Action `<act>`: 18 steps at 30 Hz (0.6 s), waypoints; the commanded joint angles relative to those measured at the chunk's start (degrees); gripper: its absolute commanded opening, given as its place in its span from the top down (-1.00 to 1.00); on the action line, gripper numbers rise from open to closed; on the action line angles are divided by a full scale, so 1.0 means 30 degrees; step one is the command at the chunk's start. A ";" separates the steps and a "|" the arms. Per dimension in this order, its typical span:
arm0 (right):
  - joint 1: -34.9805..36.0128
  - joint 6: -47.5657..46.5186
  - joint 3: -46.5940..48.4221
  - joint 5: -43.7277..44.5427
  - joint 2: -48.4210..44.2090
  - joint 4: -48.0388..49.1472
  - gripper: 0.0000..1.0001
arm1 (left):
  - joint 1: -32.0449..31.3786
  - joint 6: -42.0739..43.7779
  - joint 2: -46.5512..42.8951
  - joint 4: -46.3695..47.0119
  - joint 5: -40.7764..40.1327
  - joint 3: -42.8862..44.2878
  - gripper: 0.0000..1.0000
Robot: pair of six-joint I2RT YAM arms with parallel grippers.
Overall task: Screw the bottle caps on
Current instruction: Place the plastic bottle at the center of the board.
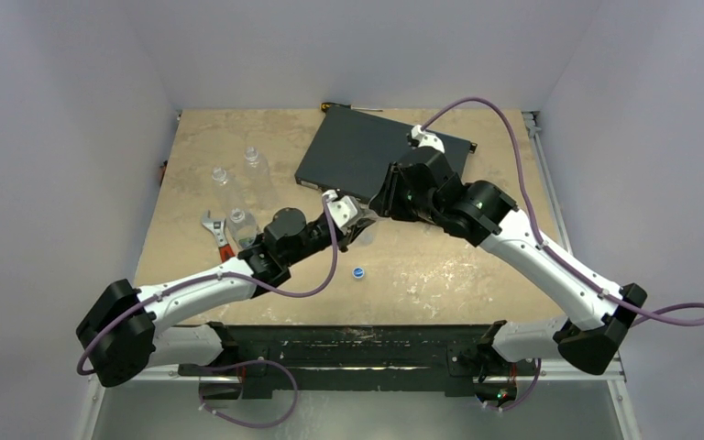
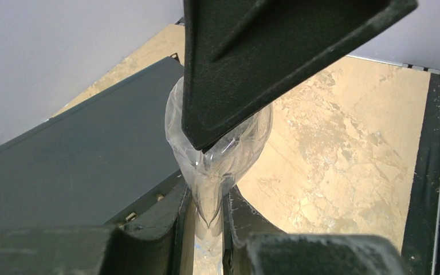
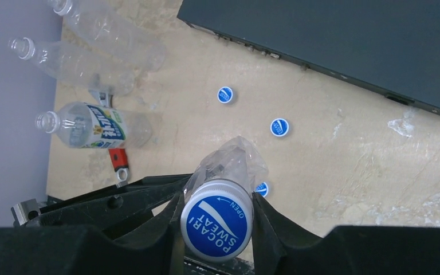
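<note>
Left hand [image 2: 209, 215] clamped on clear bottle [image 2: 223, 152]; right hand [image 3: 217, 207] closed around blue cap [image 3: 216, 224] atop neck. Best: keep cap square, bottle steady, twist gently, avoid cross-threading.

Lower centre of the right wrist view: a cap [image 3: 216, 226] with a bright blue top, a white swoosh and white lettering. Beneath it, a crumpled bottle [image 3: 229, 163] is clear. Loose caps [image 3: 225, 94] mid-frame are blue with white rims. Upper left, clear bottles [image 3: 86, 60]; a labelled bottle [image 3: 91, 127] has blue-and-white print. The box [image 3: 344, 46] is dark charcoal, the table [image 3: 332, 166] mottled beige, and the wrench handle [image 3: 117, 157] red.
</note>
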 commanded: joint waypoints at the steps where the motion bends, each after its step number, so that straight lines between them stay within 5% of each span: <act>1: -0.0279 -0.0115 0.0741 0.1165 0.0136 -0.1110 0.95 | -0.0044 -0.0859 0.0313 0.1448 0.0621 0.1025 0.53; 9: -0.5459 -0.2288 0.0264 0.1576 -0.1323 -0.2151 1.00 | -0.0025 -0.2215 -0.0878 -0.0959 -0.0061 0.1945 -0.76; 18: -1.1724 -0.3838 -0.0771 0.2746 -0.0494 -0.0300 1.00 | -0.0014 -0.2262 -0.2308 -0.6945 -0.2288 0.3905 -0.90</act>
